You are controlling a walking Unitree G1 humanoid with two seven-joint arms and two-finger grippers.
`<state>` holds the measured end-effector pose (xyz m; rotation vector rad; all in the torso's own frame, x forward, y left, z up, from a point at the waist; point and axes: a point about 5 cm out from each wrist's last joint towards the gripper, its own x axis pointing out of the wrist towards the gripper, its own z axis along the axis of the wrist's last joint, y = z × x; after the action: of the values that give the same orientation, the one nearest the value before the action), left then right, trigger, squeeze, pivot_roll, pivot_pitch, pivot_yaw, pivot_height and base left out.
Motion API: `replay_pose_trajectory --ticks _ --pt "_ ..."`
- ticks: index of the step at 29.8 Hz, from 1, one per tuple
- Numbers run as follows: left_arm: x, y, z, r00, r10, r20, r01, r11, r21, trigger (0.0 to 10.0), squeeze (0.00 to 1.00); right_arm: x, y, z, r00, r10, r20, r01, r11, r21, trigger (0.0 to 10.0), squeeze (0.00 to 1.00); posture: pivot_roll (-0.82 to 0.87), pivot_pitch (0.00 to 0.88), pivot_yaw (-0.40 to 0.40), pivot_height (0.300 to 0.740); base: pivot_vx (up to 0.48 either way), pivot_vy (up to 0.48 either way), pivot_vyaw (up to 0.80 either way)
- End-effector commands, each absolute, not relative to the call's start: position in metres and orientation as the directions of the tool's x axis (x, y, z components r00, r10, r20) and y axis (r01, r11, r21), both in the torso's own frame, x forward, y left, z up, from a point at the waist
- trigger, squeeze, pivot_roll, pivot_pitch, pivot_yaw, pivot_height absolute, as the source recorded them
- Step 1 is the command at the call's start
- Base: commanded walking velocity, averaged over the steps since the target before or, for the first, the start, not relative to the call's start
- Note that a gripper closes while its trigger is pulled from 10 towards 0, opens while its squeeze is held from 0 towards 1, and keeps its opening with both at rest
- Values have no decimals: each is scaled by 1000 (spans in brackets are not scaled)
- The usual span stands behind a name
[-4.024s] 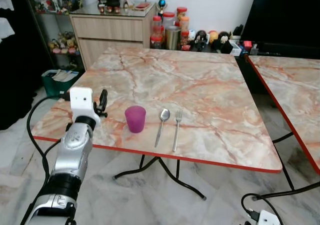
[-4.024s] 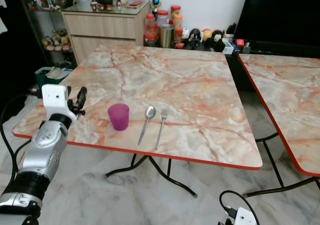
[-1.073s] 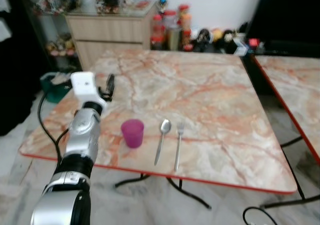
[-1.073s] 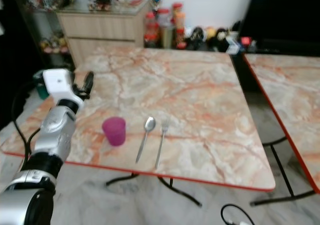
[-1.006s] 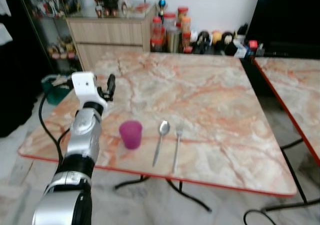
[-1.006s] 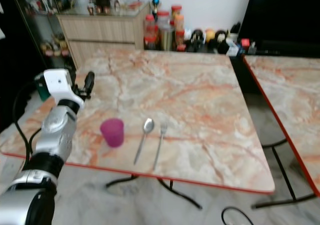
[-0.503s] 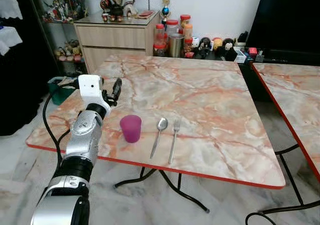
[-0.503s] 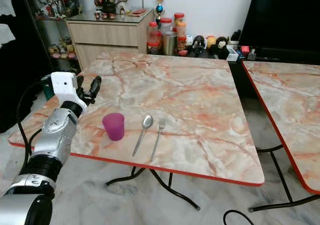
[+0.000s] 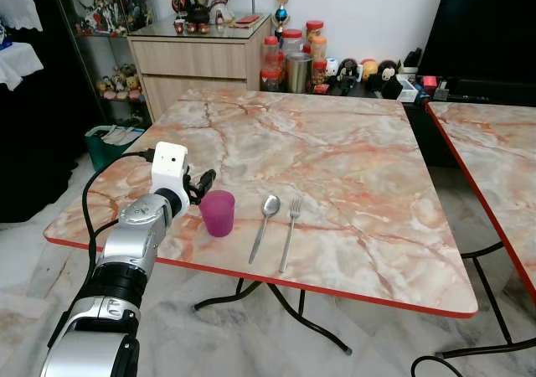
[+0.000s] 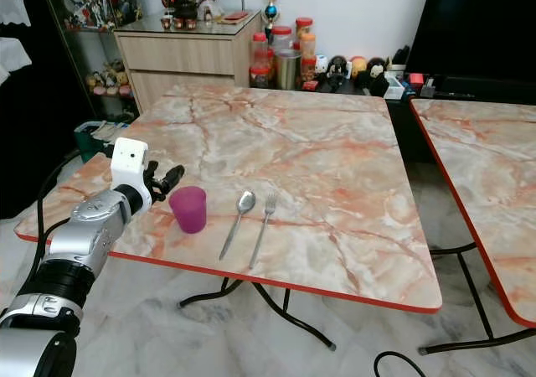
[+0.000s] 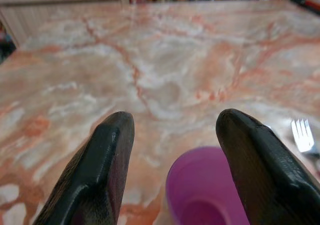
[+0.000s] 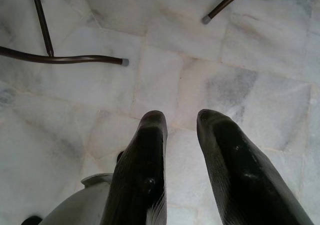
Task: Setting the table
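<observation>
Lower left of head view: left gripper over table edge, fingers spread, just beside purple cup, not touching. Cup upright near front edge, left of centre. Spoon and fork side by side right of cup. Right gripper over floor, fingers slightly parted, empty. Cabinet, jars at frame top.

This is a room in a lived-in home, set up for eating. A marble-patterned folding table with a red edge fills the middle, with a second one at three o'clock, both on a pale marble-tiled floor. At twelve o'clock a wooden sideboard carries ornaments and a trophy, with red-lidded jars and small figurines lined along the wall.
</observation>
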<state>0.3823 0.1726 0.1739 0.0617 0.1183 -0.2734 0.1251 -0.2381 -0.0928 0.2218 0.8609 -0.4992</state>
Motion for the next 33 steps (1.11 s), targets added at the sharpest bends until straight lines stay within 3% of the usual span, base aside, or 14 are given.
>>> replay_pose_trajectory --ticks 1,15,33 --pt "386 174 180 955 -253 -157 269 959 92 10000 0 128 -236 -93 547 -324 -772 505 863 -4 10000 0 28 0 1 740 0 0 0" --pt "384 168 167 907 -291 -304 335 937 102 10000 0 124 -238 -94 537 -328 -777 518 855 -4 10000 0 23 0 4 740 0 0 0" --pt "387 158 158 881 -279 -381 343 933 110 10000 0 124 -237 -94 537 -331 -776 521 853 -3 10000 0 16 0 8 740 0 0 0"
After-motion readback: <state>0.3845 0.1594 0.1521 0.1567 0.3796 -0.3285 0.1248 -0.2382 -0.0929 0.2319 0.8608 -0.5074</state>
